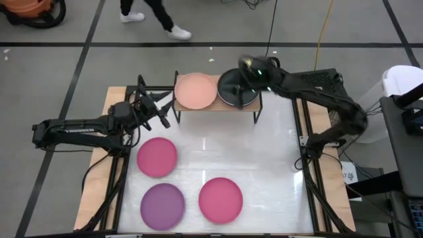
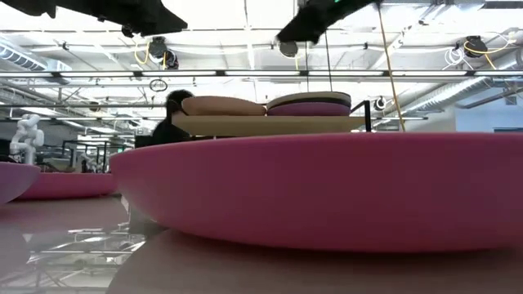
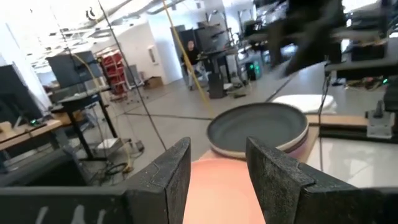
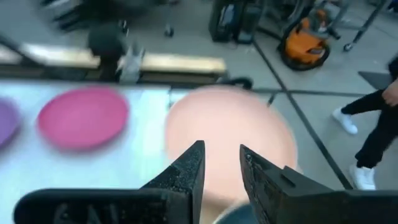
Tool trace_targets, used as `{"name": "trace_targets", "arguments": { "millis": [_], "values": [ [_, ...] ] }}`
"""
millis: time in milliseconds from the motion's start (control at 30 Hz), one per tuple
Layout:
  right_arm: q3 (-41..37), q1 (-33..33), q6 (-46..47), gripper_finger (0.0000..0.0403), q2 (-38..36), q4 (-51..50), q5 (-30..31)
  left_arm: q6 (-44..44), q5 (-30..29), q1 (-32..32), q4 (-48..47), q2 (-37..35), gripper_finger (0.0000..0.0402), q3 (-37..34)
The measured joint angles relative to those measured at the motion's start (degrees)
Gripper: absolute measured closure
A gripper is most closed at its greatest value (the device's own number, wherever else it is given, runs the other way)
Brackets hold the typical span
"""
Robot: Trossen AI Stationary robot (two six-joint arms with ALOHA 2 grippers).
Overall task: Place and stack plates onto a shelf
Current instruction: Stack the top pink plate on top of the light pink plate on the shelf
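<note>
the shelf (image 1: 218,106) stands at the table's far edge and carries two piles: a salmon plate (image 1: 195,91) on one half, and on the other a dark grey plate (image 1: 232,89) that tops a pile in which the low view shows a purple plate (image 2: 309,108) beneath it. the right gripper (image 1: 250,71) hangs over the grey plate's far rim, its fingers (image 4: 186,171) slightly parted and holding nothing; the salmon plate lies just ahead of them. the left gripper (image 1: 158,109) sits just beside the shelf's other end, level with the salmon plate, its fingers (image 3: 166,174) spread and empty.

three plates lie on the table on the near side of both grippers: a magenta plate (image 1: 157,157) closest to the left gripper, a purple one (image 1: 162,205) and a second magenta one (image 1: 221,199) at the near edge.

the likely trouble is the right gripper catching the grey rim as it moves off and sliding the pile askew. the left gripper is close enough to nudge the shelf or the salmon plate.

the table (image 1: 264,165) has a glossy white top edged in wood, so plates may skid on it. beyond it a person's legs (image 1: 155,16) cross the grey floor.
</note>
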Motion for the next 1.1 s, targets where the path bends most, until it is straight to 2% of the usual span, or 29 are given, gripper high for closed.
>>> {"name": "trace_targets", "arguments": {
  "millis": [133, 333, 400, 533, 633, 700, 833, 967, 1100],
  "values": [
    [-10.4, 6.1, 0.6, 0.0316, -10.2, 1.3, 5.0, -0.2, -1.3, -1.2, 0.0, 1.9, 0.024, 0.1],
    [-31.5, 14.1, 5.8, 0.0316, -25.8, 15.1, 9.4, -1.7, -1.8, -4.2, -5.8, 7.8, 0.024, 3.8],
    [-37.6, 16.2, 7.5, 0.0316, -30.6, 19.9, 9.4, -2.8, -1.8, -5.3, -12.6, 10.2, 0.024, 6.3],
    [-46.8, 19.4, 9.8, 0.0316, -38.4, 26.3, 9.7, -7.6, -1.1, -7.7, -33.9, 15.6, 0.024, 13.2],
    [-51.0, 21.2, 10.1, 0.0316, -42.3, 30.0, 12.1, -11.8, 4.1, -9.0, -46.9, 19.5, 0.024, 17.0],
    [-52.8, 22.1, 10.1, 0.0316, -43.9, 31.2, 12.5, -12.0, 7.9, -10.0, -52.4, 21.9, 0.024, 18.3],
    [-54.7, 23.3, 10.1, 0.0316, -44.8, 33.1, 12.8, -14.9, 14.3, -11.9, -58.1, 25.4, 0.024, 18.4],
    [-55.3, 23.8, 10.0, 0.0316, -44.5, 33.4, 13.6, -17.1, 18.4, -13.4, -61.3, 28.8, 0.024, 18.4],
    [-55.4, 23.8, 10.1, 0.0316, -44.6, 33.6, 13.6, -11.2, 18.5, -14.9, -63.4, 32.0, 0.024, 18.4]
  ]
}}
